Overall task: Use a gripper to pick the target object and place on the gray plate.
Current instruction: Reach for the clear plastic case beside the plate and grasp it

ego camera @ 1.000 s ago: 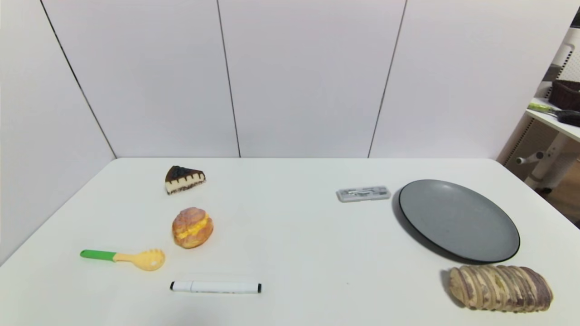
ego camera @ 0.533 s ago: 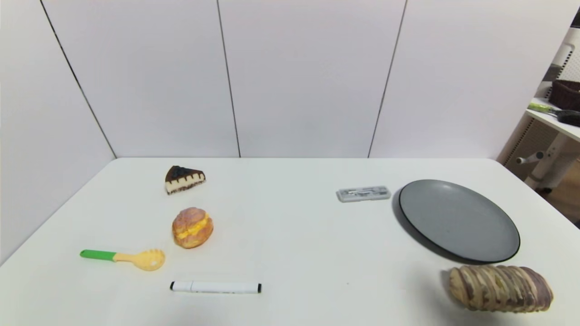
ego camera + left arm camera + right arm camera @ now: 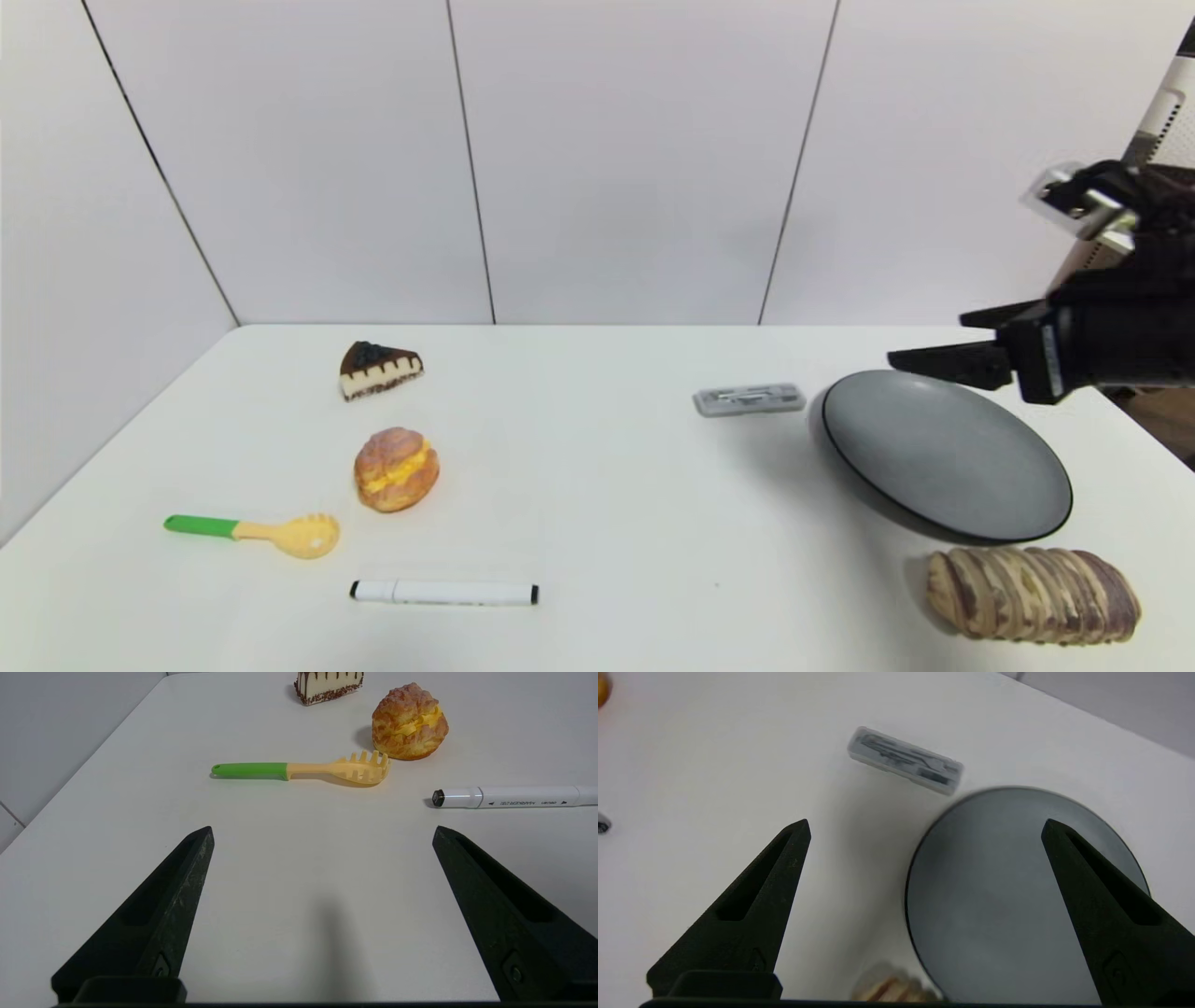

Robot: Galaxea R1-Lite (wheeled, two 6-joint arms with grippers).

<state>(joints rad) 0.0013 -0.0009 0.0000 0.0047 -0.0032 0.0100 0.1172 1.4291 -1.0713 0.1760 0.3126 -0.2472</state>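
Target object (image 3: 749, 399), centre-right beside the gray plate (image 3: 943, 453); I'd align my right gripper's (image 3: 924, 345) released jaws across its narrow width.

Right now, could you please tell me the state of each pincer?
Left pincer: open, empty, low over the table.
Right pincer: open, empty, above the gray plate.

White table (image 3: 597, 485) carries gray plate (image 3: 945, 455), case (image 3: 749, 399), bread loaf (image 3: 1032, 594); marker (image 3: 444, 592), spoon (image 3: 257, 531), cream puff (image 3: 397, 469), cake slice (image 3: 378, 370).
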